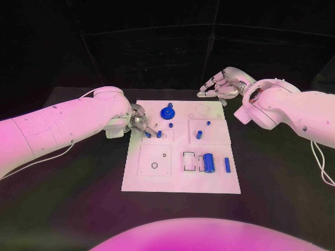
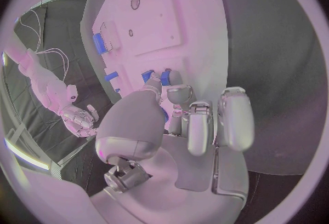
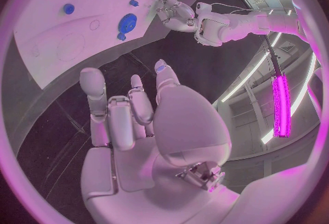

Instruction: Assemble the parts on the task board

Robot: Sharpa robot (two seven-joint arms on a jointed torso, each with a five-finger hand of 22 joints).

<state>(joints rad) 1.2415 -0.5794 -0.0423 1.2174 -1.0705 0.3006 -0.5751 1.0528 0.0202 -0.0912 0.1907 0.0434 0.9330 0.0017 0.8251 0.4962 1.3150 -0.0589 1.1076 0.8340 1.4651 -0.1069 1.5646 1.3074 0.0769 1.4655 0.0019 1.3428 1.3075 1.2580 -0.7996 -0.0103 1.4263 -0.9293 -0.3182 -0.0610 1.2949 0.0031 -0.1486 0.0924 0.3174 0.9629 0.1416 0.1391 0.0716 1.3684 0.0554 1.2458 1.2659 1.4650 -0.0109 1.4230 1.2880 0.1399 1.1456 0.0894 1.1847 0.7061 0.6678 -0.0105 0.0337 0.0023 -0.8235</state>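
Black table [image 1: 77, 198] carrying the white board [image 1: 145, 180]: left hand [image 1: 137, 123] pinching an upright blue peg [image 1: 158, 134] at the board's 10 o'clock edge; right hand [image 1: 222, 86], spread, hovering beyond 1 o'clock

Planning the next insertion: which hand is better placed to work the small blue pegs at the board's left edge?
Left. The left hand is already at the blue pegs on the task board; the right hand hovers open beyond the far edge.

One task board [image 1: 181, 175]; nine blue parts [image 1: 208, 160] visible on it; two hands [image 1: 140, 123].
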